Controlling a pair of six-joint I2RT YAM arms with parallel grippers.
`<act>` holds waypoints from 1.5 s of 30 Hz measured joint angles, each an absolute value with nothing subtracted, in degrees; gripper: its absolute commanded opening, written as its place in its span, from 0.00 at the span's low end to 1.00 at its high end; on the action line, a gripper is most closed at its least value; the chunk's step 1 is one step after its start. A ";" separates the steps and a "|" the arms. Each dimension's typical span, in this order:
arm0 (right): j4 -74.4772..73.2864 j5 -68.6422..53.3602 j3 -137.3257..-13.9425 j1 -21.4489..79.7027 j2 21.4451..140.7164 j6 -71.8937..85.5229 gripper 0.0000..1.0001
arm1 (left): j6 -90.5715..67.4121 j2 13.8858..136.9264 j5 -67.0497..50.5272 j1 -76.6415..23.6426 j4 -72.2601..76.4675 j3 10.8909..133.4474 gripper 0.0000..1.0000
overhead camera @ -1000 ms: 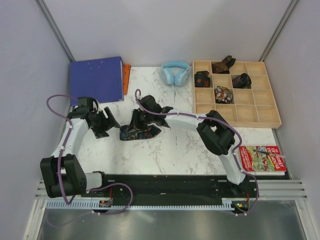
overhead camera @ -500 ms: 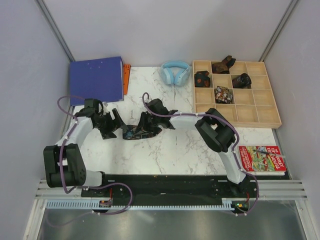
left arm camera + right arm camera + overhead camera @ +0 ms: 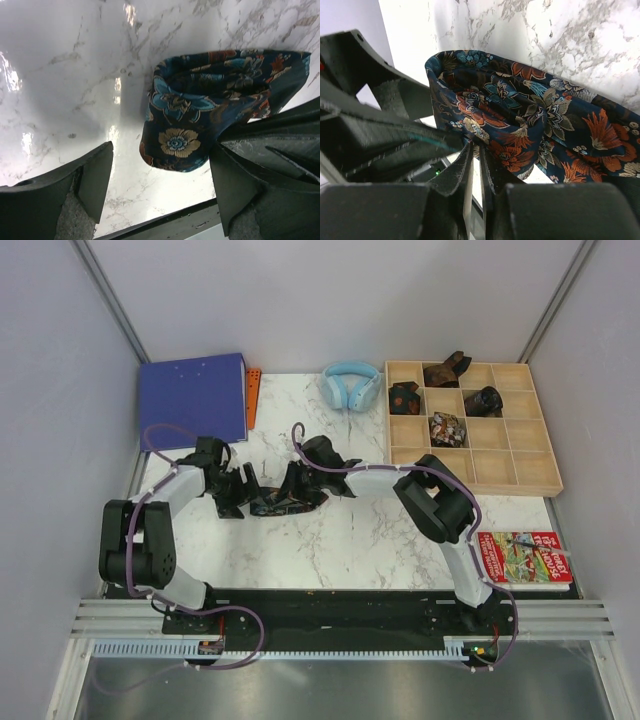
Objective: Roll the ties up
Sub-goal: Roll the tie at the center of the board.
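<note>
Far left lies a blue binder (image 3: 195,398). Next to it the left arm bends fwd and turns to the right, w/ the left gripper (image 3: 240,492) low over the marble table (image 3: 350,540). Its jaws stand wide apart and hold nothing; the end of the tie (image 3: 200,110) lies betw. them.

The tie is dark navy w/ a floral print in blue, orange and cream. It is a loose, folded bundle, left of the table's centre.

The right arm stretches from its base across to the left, elbow raised. The right gripper (image 3: 472,150) is almost closed, pinching a fold of the tie.

Further right are light-blue headphones (image 3: 350,385), then a wooden tray (image 3: 500,472) w/ four rolled ties (image 3: 447,428) in its back compartments. Far right is a book (image 3: 525,558) w/ a red cover; the title is too small to read.
</note>
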State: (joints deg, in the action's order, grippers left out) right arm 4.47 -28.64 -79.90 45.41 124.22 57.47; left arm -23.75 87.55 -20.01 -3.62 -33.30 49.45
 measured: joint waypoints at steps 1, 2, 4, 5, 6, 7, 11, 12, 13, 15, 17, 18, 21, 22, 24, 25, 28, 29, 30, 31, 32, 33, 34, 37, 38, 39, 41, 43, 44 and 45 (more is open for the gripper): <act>4.58 -28.67 -79.85 45.39 124.22 57.47 0.17 | -23.83 88.16 -19.70 -3.62 -32.82 49.71 0.81; 4.69 -28.64 -79.83 45.39 124.22 57.47 0.17 | -23.90 88.66 -19.59 -3.62 -32.58 50.09 0.81; 4.97 -28.62 -79.79 45.39 124.22 57.47 0.17 | -23.94 90.17 -19.55 -3.62 -32.23 51.20 0.80; 5.21 -28.60 -79.75 45.36 124.22 57.47 0.17 | -23.97 90.85 -19.57 -3.64 -31.86 51.66 0.78; 5.41 -28.58 -79.75 45.32 124.22 57.47 0.17 | -23.99 91.37 -19.64 -3.68 -31.20 51.94 0.77; 5.56 -28.53 -79.72 45.23 124.22 57.49 0.17 | -24.08 91.77 -19.81 -3.68 -30.63 52.05 0.75; 5.69 -28.47 -79.72 45.04 124.22 57.56 0.17 | -24.64 92.75 -19.99 -4.69 -28.56 52.16 0.72; 5.67 -28.49 -79.72 44.97 124.22 57.58 0.17 | -25.02 93.01 -19.77 -5.23 -27.92 52.18 0.71; 5.65 -28.51 -79.72 44.86 124.22 57.67 0.17 | -25.52 93.21 -19.53 -5.82 -27.14 52.14 0.70; 5.67 -28.62 -79.61 44.64 124.22 57.69 0.17 | -26.48 93.25 -19.20 -6.92 -25.21 51.75 0.66; 5.67 -28.64 -79.48 44.38 124.22 57.69 0.18 | -27.83 93.21 -19.16 -7.64 -21.96 50.33 0.59; 5.80 -28.69 -79.24 44.21 124.22 57.69 0.18 | -28.53 93.12 -19.40 -7.94 -20.53 49.60 0.56; 6.33 -29.08 -78.96 43.81 124.22 57.67 0.18 | -30.59 91.98 -19.29 -8.60 -16.53 47.24 0.47; 6.50 -29.32 -78.83 43.62 124.22 57.67 0.18 | -31.14 91.37 -18.85 -8.93 -15.42 46.48 0.43; 6.61 -29.82 -78.65 43.33 124.22 57.67 0.18 | -32.01 90.17 -17.72 -9.76 -13.85 45.25 0.41; 6.63 -30.00 -78.61 43.24 124.22 57.67 0.19 | -32.29 89.69 -17.02 -10.11 -13.28 44.86 0.38; 6.61 -30.50 -78.54 43.05 124.18 57.67 0.20 | -33.12 87.99 -13.78 -11.53 -12.69 43.99 0.33; 6.50 -30.70 -78.54 42.98 124.11 57.67 0.21 | -33.23 87.55 -12.86 -11.94 -12.69 43.81 0.33; 6.39 -30.85 -78.50 42.89 123.98 57.65 0.22 | -33.41 86.96 -11.57 -12.69 -12.78 43.68 0.33; 6.09 -30.96 -78.35 42.78 123.66 57.58 0.22 | -33.50 86.43 -9.87 -13.50 -13.04 43.66 0.33; 5.80 -31.03 -78.15 42.65 123.28 57.43 0.24 | -33.56 85.93 -8.19 -14.48 -13.43 43.66 0.32; 5.34 -31.09 -77.71 42.37 122.65 57.23 0.24 | -33.65 85.36 -5.85 -15.53 -13.87 43.66 0.32; 4.99 -31.05 -77.32 42.06 122.06 57.17 0.25 | -33.67 84.82 -3.62 -16.62 -14.48 43.75 0.32; 3.53 -31.03 -75.20 40.25 119.20 56.51 0.26 | -33.76 83.72 2.39 -18.96 -17.37 44.73 0.31; 2.94 -31.00 -74.46 39.38 117.99 56.21 0.26 | -33.85 83.44 4.67 -19.68 -18.52 45.17 0.31; 2.55 -30.98 -73.67 38.41 116.77 55.90 0.26 | -33.87 83.15 7.05 -20.32 -19.73 45.56 0.30; 2.17 -30.94 -71.68 36.42 113.89 55.44 0.27 | -33.98 82.48 12.47 -21.43 -22.41 46.22 0.28; 2.00 -30.94 -69.69 34.61 111.24 55.07 0.26 | -34.37 82.26 16.12 -22.76 -24.14 46.57 0.28; 1.85 -30.96 -68.36 33.54 109.69 54.78 0.26 | -34.74 82.24 18.48 -23.64 -25.39 46.83 0.28; 1.80 -30.94 -67.51 32.93 108.73 54.63 0.27 | -35.05 82.24 20.40 -24.29 -26.26 47.05 0.28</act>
